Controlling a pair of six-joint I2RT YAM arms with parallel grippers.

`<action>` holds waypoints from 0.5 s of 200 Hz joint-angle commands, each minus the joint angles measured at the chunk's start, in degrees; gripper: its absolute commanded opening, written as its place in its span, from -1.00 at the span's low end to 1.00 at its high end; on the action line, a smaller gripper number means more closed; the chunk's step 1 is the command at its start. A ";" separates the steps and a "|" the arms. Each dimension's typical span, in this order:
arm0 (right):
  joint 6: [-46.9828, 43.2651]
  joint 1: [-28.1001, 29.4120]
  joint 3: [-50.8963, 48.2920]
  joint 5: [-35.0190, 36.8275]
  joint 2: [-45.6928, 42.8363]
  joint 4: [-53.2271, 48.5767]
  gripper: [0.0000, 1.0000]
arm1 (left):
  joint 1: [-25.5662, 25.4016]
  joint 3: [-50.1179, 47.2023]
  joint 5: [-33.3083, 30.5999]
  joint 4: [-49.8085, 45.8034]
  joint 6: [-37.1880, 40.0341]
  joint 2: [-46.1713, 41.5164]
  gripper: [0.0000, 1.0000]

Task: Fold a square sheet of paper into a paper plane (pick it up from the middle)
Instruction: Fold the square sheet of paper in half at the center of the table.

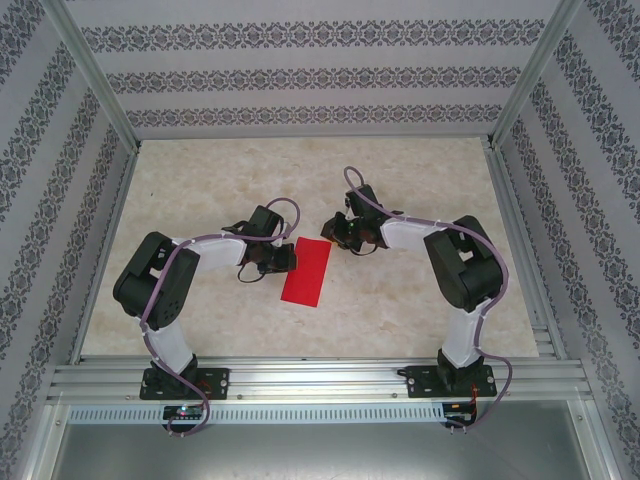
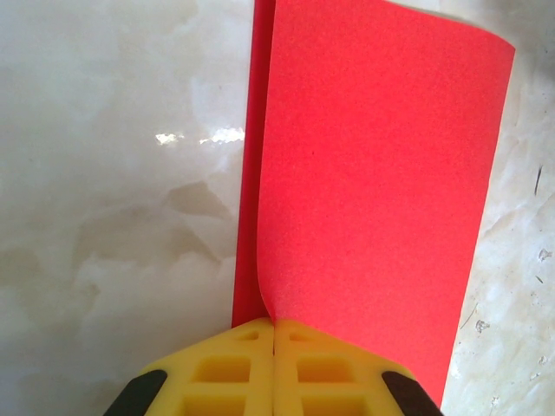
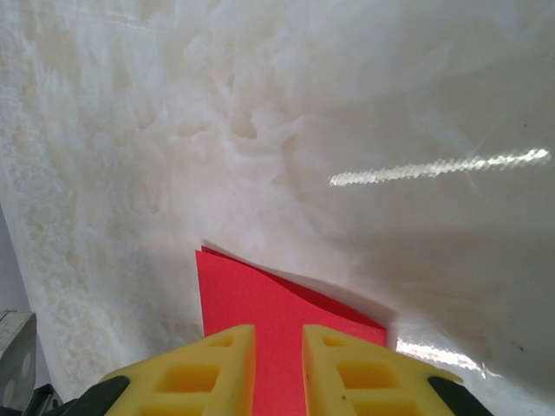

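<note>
The square sheet of paper (image 1: 307,270) is bright red and lies on the pale marble table, folded into a long double-layered rectangle. My left gripper (image 1: 283,258) is at its left long edge. In the left wrist view the yellow fingers (image 2: 274,322) are shut on the upper layer of the paper (image 2: 373,173), which curls up into them. My right gripper (image 1: 335,232) is at the sheet's far end. Its yellow fingers (image 3: 278,329) stand slightly apart, with the red paper (image 3: 260,299) showing flat in the gap. The paper plane is not yet made.
Patterned walls (image 1: 320,80) close in the table on three sides, with aluminium posts at the corners. A metal rail (image 1: 320,378) carries both arm bases along the near edge. Bare marble (image 1: 420,170) surrounds the sheet.
</note>
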 commanded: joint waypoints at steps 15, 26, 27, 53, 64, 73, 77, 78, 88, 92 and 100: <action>-2.37 0.23 2.65 1.00 4.23 -2.88 -0.55 | -0.86 -2.46 -4.16 -5.93 1.71 2.91 -0.86; -2.23 0.42 2.25 0.82 4.12 -2.80 -0.55 | -0.85 -2.73 -4.16 -5.85 1.54 2.63 -0.87; -2.27 0.43 2.18 0.87 4.15 -2.76 -0.55 | -0.85 -2.71 -4.14 -5.85 1.54 2.63 -0.87; -2.52 0.25 2.29 1.08 2.22 -3.68 -0.56 | -0.87 -2.77 -4.32 -6.15 1.54 2.28 -0.87; -2.77 0.19 2.51 1.43 0.47 -4.28 -0.55 | -0.92 -2.70 -4.37 -6.27 1.62 2.03 -0.86; -3.17 0.18 3.00 1.49 -0.95 -4.71 -0.55 | -0.85 -2.63 -4.39 -6.44 1.68 1.89 -0.86; -3.32 0.18 3.14 1.35 -1.56 -4.85 -0.55 | -0.89 -2.64 -4.46 -6.46 1.67 1.85 -0.87; -3.30 0.14 3.12 1.27 -1.68 -4.84 -0.55 | -0.86 -2.63 -4.51 -6.46 1.69 1.85 -0.87; -3.26 0.23 3.31 0.23 -2.80 -4.34 -0.54 | -0.89 -2.57 -4.51 -6.55 1.71 1.76 -0.87; -3.11 0.40 3.27 -0.21 -3.04 -3.86 -0.54 | -0.85 -2.51 -4.52 -6.55 1.65 1.80 -0.87; -2.37 0.81 2.71 -0.89 -3.61 -2.83 -0.54 | -0.85 -2.42 -4.55 -6.55 1.62 1.85 -0.86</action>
